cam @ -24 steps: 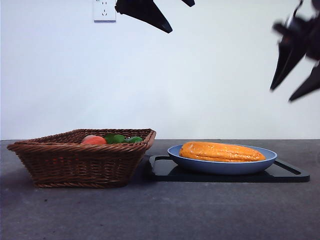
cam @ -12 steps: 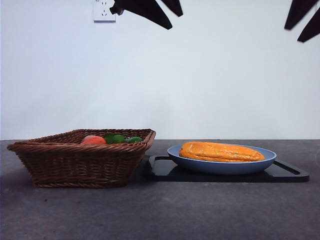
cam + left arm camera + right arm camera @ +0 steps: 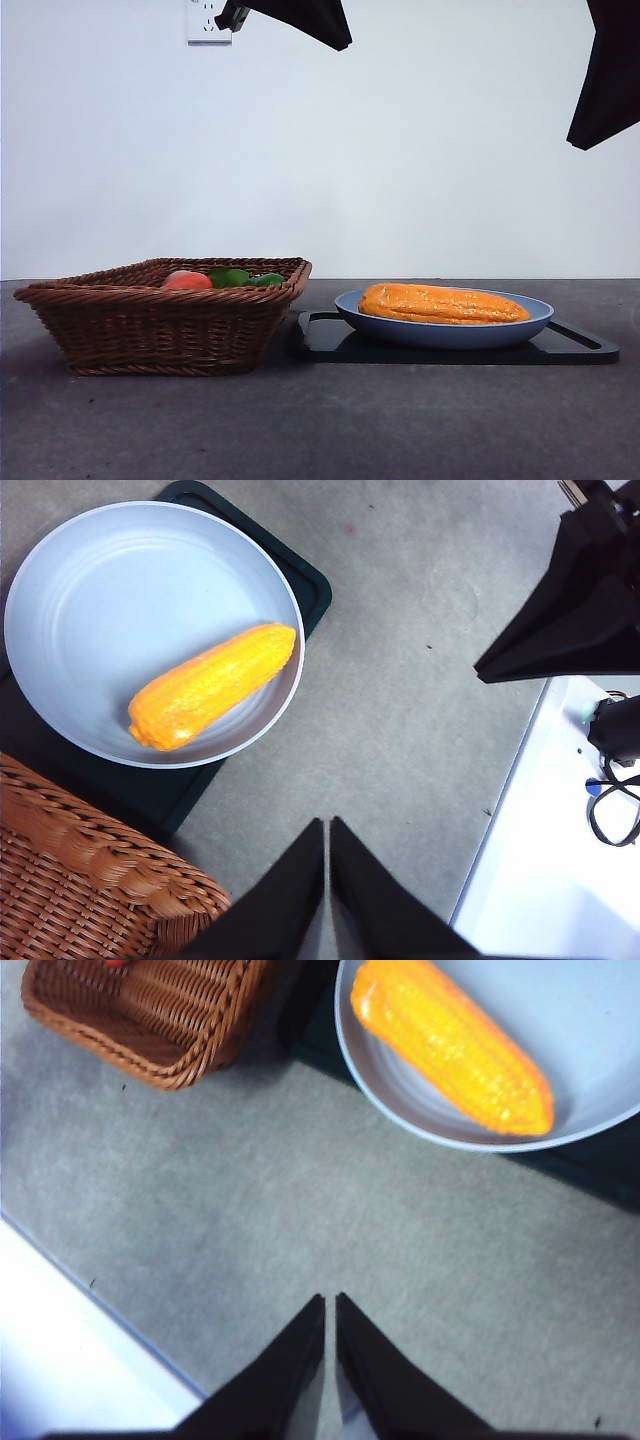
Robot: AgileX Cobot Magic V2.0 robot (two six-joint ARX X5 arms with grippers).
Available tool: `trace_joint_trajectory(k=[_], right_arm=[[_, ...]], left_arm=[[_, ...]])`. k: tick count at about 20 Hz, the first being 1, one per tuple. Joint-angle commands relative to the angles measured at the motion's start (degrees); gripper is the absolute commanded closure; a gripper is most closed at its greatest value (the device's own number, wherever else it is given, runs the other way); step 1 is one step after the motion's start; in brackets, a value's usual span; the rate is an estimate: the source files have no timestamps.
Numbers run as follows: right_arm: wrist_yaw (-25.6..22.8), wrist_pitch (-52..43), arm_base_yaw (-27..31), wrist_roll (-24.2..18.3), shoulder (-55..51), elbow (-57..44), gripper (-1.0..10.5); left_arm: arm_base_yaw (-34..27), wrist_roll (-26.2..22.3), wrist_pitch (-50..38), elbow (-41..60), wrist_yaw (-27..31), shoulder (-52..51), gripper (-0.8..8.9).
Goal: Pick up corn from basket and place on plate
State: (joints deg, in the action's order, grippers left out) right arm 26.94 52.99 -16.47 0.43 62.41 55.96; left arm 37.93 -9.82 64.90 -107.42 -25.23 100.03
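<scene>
1. The long orange-yellow corn cob (image 3: 443, 303) lies flat in the round light blue plate (image 3: 520, 328), well below both my end effectors.
2. That plate sits on a flat black rectangular tray (image 3: 575, 350) on the grey counter (image 3: 320, 420).
3. The dark brown woven wicker basket (image 3: 160, 320) stands just beside the tray, holding a reddish-orange fruit (image 3: 186, 281) and green items (image 3: 232, 276).
4. My left end effector (image 3: 327, 825) hangs high, jaws pressed together, empty.
5. My right end effector (image 3: 329, 1300) is likewise raised, closed on nothing.
</scene>
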Motion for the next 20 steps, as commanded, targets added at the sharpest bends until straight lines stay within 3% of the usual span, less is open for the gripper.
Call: trace_joint_trajectory(k=[1, 12, 20], right_arm=[[0.00, -0.90, -0.15, 0.35, 0.42, 0.61, 9.4], [0.02, -0.90, -0.15, 0.35, 0.44, 0.61, 9.4], [0.02, -0.92, -0.15, 0.35, 0.44, 0.61, 9.4]], left_arm=[[0.28, 0.02, -0.42, -1.88, 0.02, 0.26, 8.06], [-1.46, -1.68, -2.86, -1.88, 0.50, -0.33, 8.06], [-12.46, -1.51, -21.55, -1.79, 0.44, -7.28, 8.06]])
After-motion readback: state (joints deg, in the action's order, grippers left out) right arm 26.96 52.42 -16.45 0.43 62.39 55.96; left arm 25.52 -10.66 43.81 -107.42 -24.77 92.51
